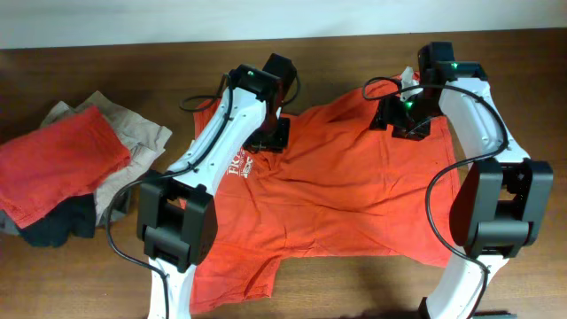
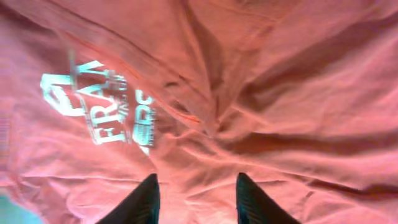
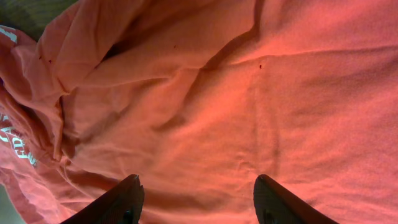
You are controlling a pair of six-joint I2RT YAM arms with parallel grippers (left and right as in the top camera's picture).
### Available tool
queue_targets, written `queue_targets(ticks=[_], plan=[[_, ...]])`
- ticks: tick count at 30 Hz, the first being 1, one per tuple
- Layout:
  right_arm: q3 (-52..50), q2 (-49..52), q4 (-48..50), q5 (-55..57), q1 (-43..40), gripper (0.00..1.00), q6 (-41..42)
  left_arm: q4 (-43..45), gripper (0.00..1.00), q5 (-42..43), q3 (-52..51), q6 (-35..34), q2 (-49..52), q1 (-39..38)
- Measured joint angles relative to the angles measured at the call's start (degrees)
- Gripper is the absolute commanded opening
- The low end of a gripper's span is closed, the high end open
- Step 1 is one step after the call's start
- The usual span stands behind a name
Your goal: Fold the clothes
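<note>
**A:** Where is the garment?

**B:** The orange cotton T-shirt (image 1: 354,186) lies spread out and rumpled across the middle of the brown wooden table (image 1: 354,283). Its printed side faces up, and the white block lettering (image 1: 241,165) sits toward my left. Long creases run across the chest.

**A:** What is your left side doing?

**B:** My left gripper (image 2: 196,186) hangs over the shirt's upper left part, just beside the lettering. The two black fingers (image 2: 148,199) stand moderately apart and grip nothing. Only wrinkled orange cloth shows in the gap between them.

**A:** And the right?

**B:** My right gripper (image 3: 197,186) is over the shirt's upper right part, near the far edge of the table. Its fingers (image 3: 273,202) are spread wider than the left ones and hold nothing. The cloth under them is fairly flat. On either side, I cannot tell whether the tips touch the fabric.

**A:** Is anything else on the table?

**B:** There is a pile of other clothes at my left end, near the shirt. A folded red garment (image 1: 58,168) lies on top of it. A crumpled beige garment (image 1: 133,133) sits behind that, and a dark garment (image 1: 58,226) shows underneath at the near side.
</note>
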Motion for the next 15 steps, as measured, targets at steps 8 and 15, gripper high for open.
queue_targets(ticks=[8, 15], plan=[[0.00, 0.00, 0.02, 0.00, 0.00, 0.62, 0.00, 9.05, 0.58, -12.87, 0.04, 1.62, 0.09, 2.89], [0.00, 0.00, 0.00, 0.00, 0.00, 0.62, 0.00, 20.17, 0.57, -12.15, 0.33, 10.88, 3.45, 10.36]])
